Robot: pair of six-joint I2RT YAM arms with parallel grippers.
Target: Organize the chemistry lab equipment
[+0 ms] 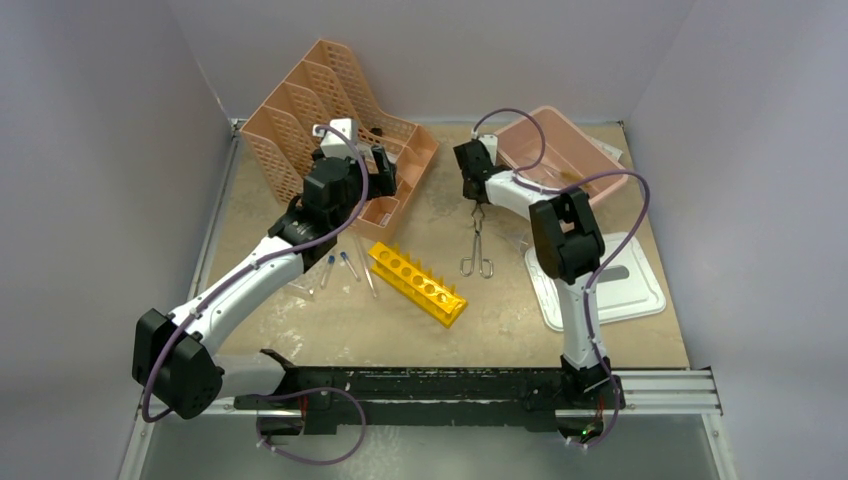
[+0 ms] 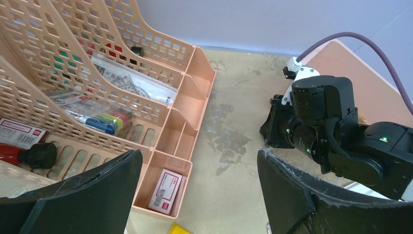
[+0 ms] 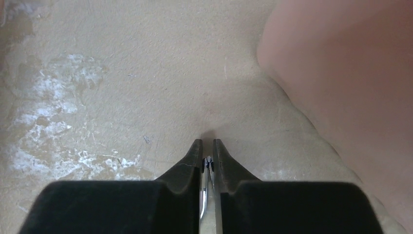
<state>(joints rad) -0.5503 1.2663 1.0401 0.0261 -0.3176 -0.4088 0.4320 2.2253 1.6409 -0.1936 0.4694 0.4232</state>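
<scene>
Right gripper (image 3: 207, 146): fingers pressed together on the thin tip of the tongs (image 1: 477, 250). The tongs extend from the fingers toward the near edge of the surface, with the tub (image 1: 600, 165) near on the right. The step in hand appears to be securing the tongs. The next move calls for a firm pinch and a level lift. The rack (image 1: 417, 282) lies left of the tongs at mid-surface, with the tubes (image 1: 345, 265) further left. Left gripper (image 2: 197, 161): spread wide and empty, over the organizer (image 2: 195, 73).

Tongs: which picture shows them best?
The top view: it shows the whole tongs, from the right gripper down to their loops. The right wrist shows only a metal sliver pinched between its fingers. The left wrist does not show them.
</scene>
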